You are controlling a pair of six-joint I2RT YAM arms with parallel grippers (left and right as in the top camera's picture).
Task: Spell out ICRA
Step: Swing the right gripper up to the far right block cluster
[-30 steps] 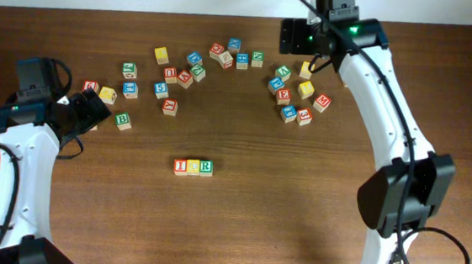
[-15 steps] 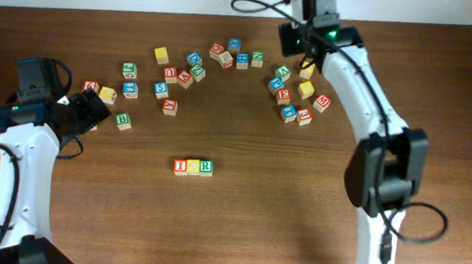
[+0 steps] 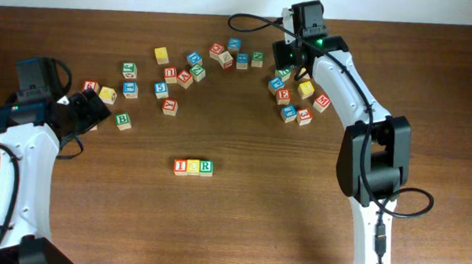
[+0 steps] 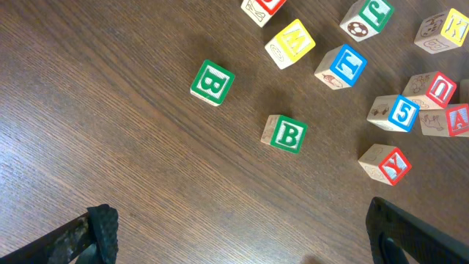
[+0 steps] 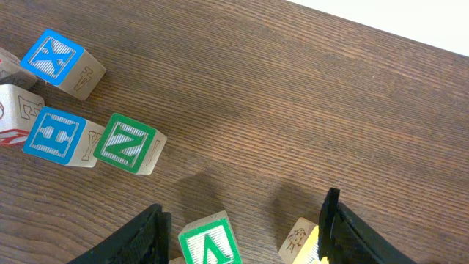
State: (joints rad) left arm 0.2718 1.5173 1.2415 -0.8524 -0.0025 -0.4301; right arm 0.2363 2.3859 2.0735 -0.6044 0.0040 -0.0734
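The red I (image 3: 181,166), yellow C (image 3: 193,167) and green R (image 3: 206,167) cubes stand in a touching row at the table's middle front. A red A cube (image 3: 184,79) lies in the back left cluster; it also shows at the right edge of the left wrist view (image 4: 458,119). My right gripper (image 3: 295,65) is open and empty over the back right cluster, with a green cube (image 5: 211,246) and a yellow-faced cube (image 5: 304,242) between its fingers (image 5: 245,220). My left gripper (image 3: 94,108) is open and empty at the far left, over bare wood (image 4: 242,246).
Several loose letter cubes are scattered across the back. A green B (image 4: 286,134), another green B (image 4: 212,81) and a red Y (image 4: 388,163) lie ahead of the left gripper. A green N (image 5: 124,143) and blue cubes (image 5: 58,136) lie left of the right gripper.
My right arm has swung left along the back of the table, over the right cluster of cubes. The left arm and the I, C, R row have not moved.
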